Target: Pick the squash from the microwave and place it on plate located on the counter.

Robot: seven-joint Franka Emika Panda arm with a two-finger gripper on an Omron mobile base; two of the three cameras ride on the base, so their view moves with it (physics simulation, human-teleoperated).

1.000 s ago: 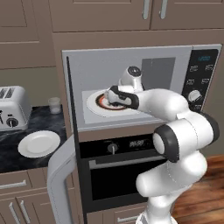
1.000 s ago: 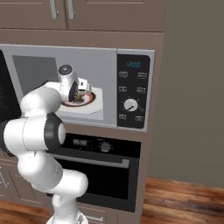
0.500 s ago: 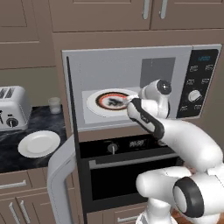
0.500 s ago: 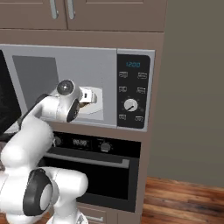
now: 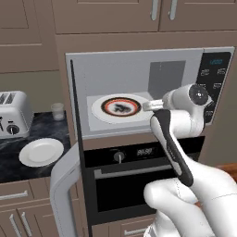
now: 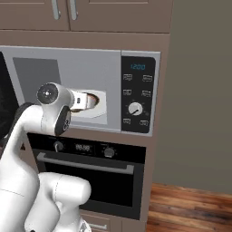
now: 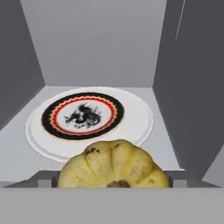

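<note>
From my remote station I record the following. The microwave point(image 5: 139, 60) stands with its door point(image 5: 76, 185) swung wide open toward the left, its black control panel point(image 6: 137, 95) and round dial point(image 6: 134, 108) plain in the right base view. Inside the cavity lies a ringed plate point(image 5: 121, 107), white with red and black rings and a dark figure at its centre, flat on the cavity floor.

The arm's wrist sits at the cavity mouth, on the right-hand side of the opening. In the hand view the squash point(image 7: 113, 168) fills the lower middle of the picture, pale yellow and ribbed, with a dark stem mark facing the camera. It sits in front of the near edge of the ringed plate; whether it touches the plate I cannot tell. Small grey ends of the fingers point(image 7: 43, 181) show tight against either side of the squash, so I judge them closed upon it.

On the black marble bench point(image 5: 11, 152) to the left, the plain white plate point(image 5: 41, 152) lies bare, well apart from the microwave cavity. Behind it stand a silver toaster point(image 5: 13, 120) and a small pale cup point(image 5: 57, 111). Beneath the microwave is a black oven point(image 5: 134, 180).
</note>
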